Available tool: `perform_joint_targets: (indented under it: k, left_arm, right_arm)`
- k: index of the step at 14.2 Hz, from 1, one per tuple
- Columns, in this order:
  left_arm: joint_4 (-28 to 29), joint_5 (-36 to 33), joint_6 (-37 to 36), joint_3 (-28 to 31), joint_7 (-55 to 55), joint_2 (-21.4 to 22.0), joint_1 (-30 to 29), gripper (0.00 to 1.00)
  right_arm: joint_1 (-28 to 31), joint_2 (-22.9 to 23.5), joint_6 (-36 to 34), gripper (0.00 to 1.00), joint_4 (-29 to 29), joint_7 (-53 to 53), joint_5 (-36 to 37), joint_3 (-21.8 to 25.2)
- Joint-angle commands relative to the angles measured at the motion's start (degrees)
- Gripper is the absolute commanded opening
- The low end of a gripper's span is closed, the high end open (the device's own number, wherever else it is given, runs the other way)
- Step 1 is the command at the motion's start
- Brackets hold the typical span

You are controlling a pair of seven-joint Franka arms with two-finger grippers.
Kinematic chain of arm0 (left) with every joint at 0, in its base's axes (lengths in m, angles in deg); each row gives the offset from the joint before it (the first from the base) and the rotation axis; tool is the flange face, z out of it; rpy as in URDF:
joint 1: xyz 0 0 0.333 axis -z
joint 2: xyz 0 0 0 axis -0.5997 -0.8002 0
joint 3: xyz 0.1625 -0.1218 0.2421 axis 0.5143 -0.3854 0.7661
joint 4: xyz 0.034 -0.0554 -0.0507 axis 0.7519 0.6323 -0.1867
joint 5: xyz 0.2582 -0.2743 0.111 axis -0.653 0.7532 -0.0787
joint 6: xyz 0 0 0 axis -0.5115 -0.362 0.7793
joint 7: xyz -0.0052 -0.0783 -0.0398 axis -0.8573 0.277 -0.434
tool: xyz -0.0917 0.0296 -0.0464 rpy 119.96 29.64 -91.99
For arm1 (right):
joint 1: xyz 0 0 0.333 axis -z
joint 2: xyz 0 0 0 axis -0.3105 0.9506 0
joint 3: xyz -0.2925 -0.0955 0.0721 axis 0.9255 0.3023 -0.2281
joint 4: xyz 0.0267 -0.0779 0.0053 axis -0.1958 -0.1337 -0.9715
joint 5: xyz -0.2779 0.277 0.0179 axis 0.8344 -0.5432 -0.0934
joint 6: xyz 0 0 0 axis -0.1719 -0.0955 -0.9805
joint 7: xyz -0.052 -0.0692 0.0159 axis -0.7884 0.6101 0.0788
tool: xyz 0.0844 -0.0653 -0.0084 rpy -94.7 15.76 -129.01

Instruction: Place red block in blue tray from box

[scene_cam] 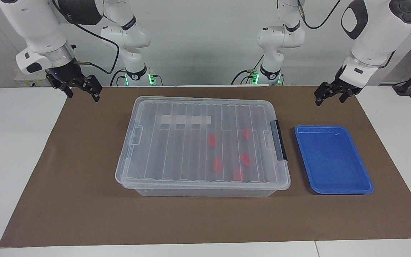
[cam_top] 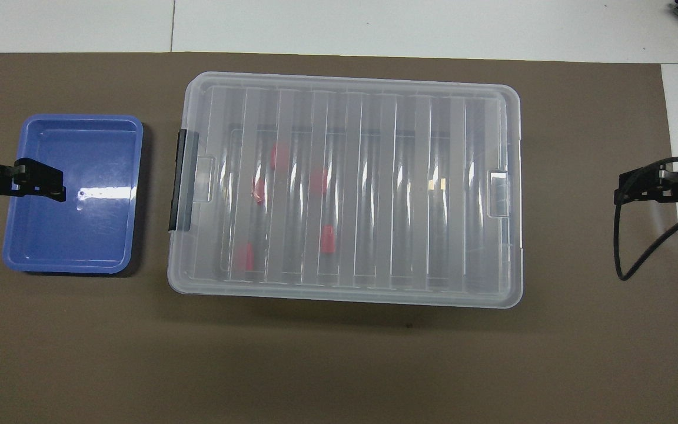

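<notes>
brown mat (scene_cam: pixel 84 200): lidded box (scene_cam: pixel 177 157) between raised grippers.

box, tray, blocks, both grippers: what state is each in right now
box: lid on, black latch at the tray end down
red blocks: five, all inside the box
blue tray: empty, beside the box
left gripper: open, holding nothing, waiting
right gripper: open, holding nothing, waiting
</notes>
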Motion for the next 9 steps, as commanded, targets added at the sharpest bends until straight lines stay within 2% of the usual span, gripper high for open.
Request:
perform_joint_targets:
  k: [1,9]
  left_arm:
    - [0.8,0.5,-0.7,0.8,0.2,1.1,0.5,1.0]
    - [0.8,0.5,-0.7,0.8,0.2,1.1,0.5,1.0]
  right_arm:
    - [0.6,-1.6,1.1,1.0,-2.0,0.9,0.5,-0.1]
    - [0.7,-2.0,1.1,1.0,-2.9,0.8,0.3,-0.1]
